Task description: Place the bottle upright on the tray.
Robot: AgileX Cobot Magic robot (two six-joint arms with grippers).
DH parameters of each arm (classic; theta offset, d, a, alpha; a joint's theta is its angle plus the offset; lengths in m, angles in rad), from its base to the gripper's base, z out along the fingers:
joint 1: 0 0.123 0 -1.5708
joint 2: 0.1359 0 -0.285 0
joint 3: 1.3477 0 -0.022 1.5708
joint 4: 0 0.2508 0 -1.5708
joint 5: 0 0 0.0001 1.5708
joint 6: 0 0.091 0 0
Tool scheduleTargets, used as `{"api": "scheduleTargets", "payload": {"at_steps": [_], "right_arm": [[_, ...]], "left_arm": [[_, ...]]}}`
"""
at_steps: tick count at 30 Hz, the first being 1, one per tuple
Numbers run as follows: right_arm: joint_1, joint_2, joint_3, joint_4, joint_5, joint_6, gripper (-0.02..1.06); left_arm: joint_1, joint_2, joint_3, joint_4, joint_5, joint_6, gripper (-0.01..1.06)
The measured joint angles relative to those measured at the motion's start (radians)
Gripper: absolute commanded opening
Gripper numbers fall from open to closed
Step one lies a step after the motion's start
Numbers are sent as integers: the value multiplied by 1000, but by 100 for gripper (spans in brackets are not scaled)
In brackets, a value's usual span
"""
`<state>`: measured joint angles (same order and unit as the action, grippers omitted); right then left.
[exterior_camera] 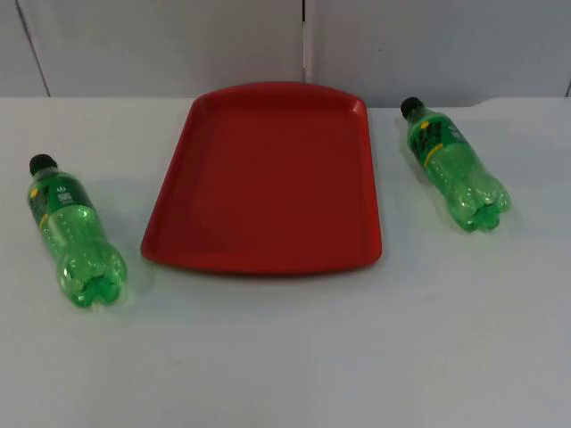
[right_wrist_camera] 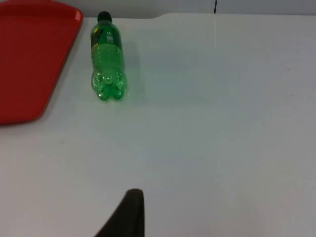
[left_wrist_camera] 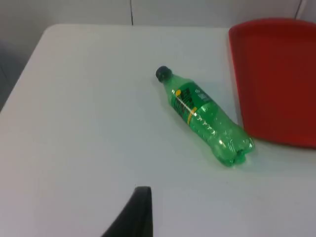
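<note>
1. Nearest to us in the top view, the left bottle (exterior_camera: 73, 234) lies on its side on the white bench (exterior_camera: 285, 357), dark cap toward the grey wall (exterior_camera: 161, 40).
2. We see the right bottle (exterior_camera: 455, 166) also lying flat, cap likewise toward the wall.
3. Between them sits the red tray (exterior_camera: 268, 178), close to both, touching neither.
4. Left pincer (left_wrist_camera: 140, 210) and right pincer (right_wrist_camera: 131, 212) each hang above bare bench; we cannot tell how their fingers stand.

A plain red plastic tray (exterior_camera: 268, 178) sits at the centre of the top view on a white table top (exterior_camera: 285, 357). Left and right of it lie two translucent green plastic bottles (exterior_camera: 73, 232) (exterior_camera: 455, 165), each with a dark cap and a green-and-yellow label. The partition wall (exterior_camera: 178, 45) across the upper frame is grey.
</note>
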<state>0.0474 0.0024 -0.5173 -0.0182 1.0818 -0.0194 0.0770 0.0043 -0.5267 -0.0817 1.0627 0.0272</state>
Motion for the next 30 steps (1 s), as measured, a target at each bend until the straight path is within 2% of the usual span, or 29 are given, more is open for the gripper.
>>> {"api": "scheduleTargets", "payload": {"at_steps": [9, 19, 30], "right_arm": [[0, 0, 0, 0, 0, 0, 105], [0, 0, 0, 0, 0, 0, 105], [0, 0, 0, 0, 0, 0, 105]], "left_arm": [[0, 101, -35, -1, -60, 0, 105], [0, 303, -92, -20, -215, 0, 105], [0, 554, -187, -49, -329, 0, 105]]}}
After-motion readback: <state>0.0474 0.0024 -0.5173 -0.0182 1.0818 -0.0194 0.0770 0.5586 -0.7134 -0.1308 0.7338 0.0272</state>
